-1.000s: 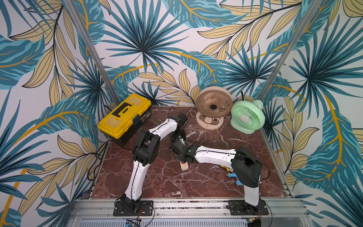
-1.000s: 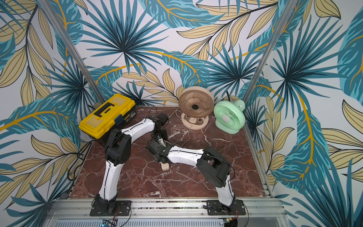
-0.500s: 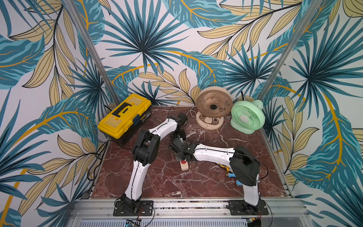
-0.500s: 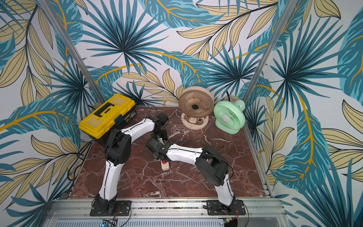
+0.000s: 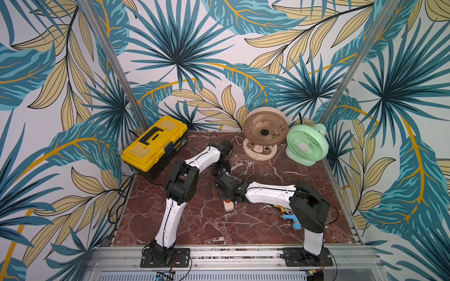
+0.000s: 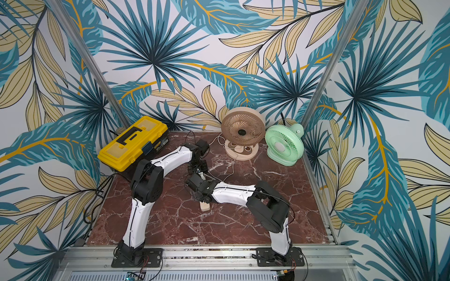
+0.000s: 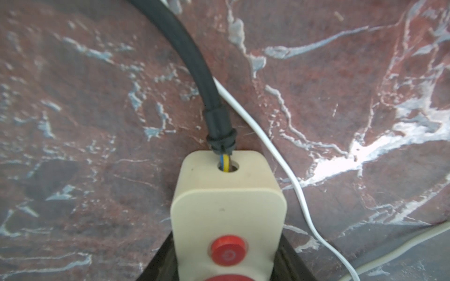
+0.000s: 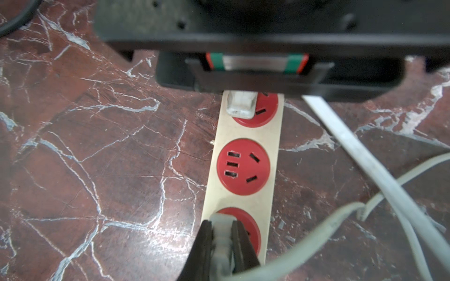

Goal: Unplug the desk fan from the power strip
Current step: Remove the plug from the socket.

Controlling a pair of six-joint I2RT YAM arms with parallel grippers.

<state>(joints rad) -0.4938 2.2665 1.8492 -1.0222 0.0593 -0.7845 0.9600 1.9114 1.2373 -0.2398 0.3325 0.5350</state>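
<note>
**A:** We unplugged yet?

**B:** Nope. Cream-white power strip with round red sockets point(image 8: 246, 132) lies on our red marble table point(image 5: 207, 226); left jaws pinch its button end, right jaws closed on the grey plug point(image 8: 220, 231), not out.

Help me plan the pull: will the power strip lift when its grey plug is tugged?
The power strip looks slim and light, so it would probably lift with the grey plug. The left tool clamping its button end should hold it. Its straight bar likely won't flex.
</note>
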